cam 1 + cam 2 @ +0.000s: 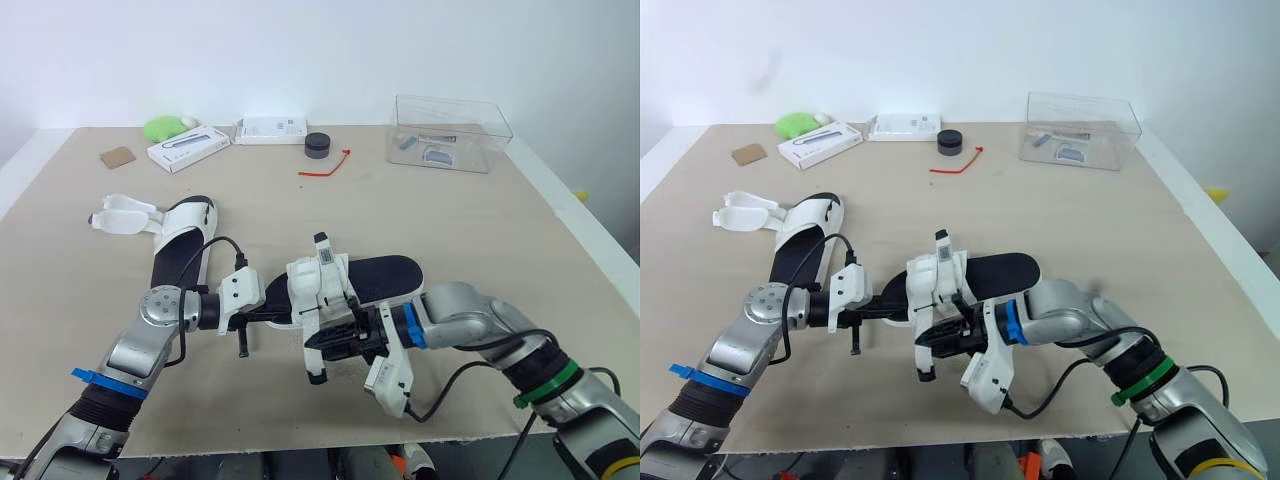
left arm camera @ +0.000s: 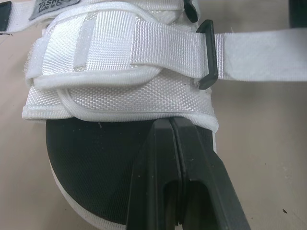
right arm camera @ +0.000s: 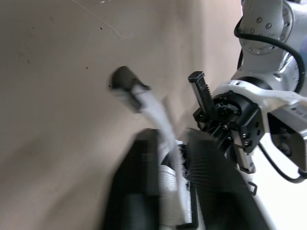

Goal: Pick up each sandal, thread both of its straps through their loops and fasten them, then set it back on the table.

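A white-strapped sandal with a black insole [image 1: 385,275] lies in the middle of the table between both grippers. My left gripper [image 1: 285,318] is shut at the sole's near edge, its tips [image 2: 171,122] against the white padded upper. One strap [image 2: 259,52] runs through its black loop [image 2: 207,55]. My right gripper [image 1: 335,345] is closing on another white strap [image 3: 153,108], whose dark tip [image 3: 125,79] sticks out past the fingers. A second sandal [image 1: 180,245] lies at the left with its strap flaps [image 1: 125,215] spread open.
Along the back edge stand a clear plastic box [image 1: 450,130], a black round object [image 1: 318,145], a red tie [image 1: 325,168], two white boxes [image 1: 188,148] [image 1: 272,130], a green object [image 1: 165,127] and a brown card [image 1: 118,157].
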